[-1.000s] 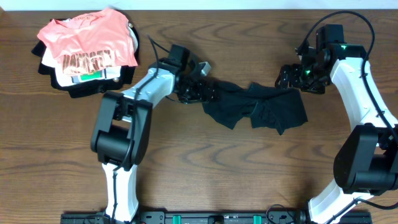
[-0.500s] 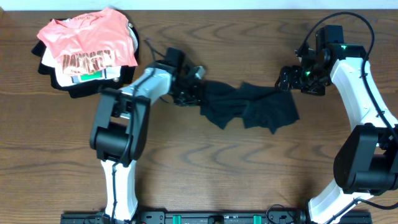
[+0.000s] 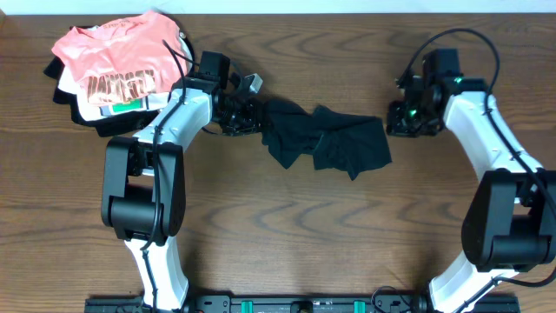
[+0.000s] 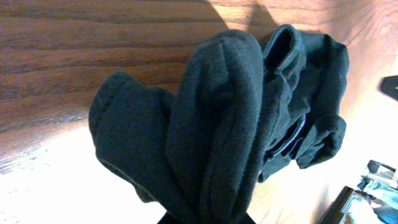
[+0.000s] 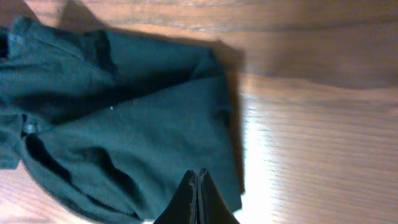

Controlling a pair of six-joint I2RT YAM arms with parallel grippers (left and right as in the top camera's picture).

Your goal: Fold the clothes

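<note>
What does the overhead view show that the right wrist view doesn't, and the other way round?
Overhead only: the left claw clamped on the left end of the black garment, and a clothes pile topped by a salmon-pink shirt at the table's far left corner. Right wrist only: the tips of the right claw pressed together over the garment's edge; whether they pinch fabric is unclear. Both: the crumpled garment lying on the wooden table.

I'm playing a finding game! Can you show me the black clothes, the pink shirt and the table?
black clothes (image 3: 334, 143): overhead view, middle of the crumpled fabric.
pink shirt (image 3: 117, 48): overhead view, plain cloth above the dark lettering.
table (image 3: 287, 243): overhead view, bare wood below the black clothes.
</note>
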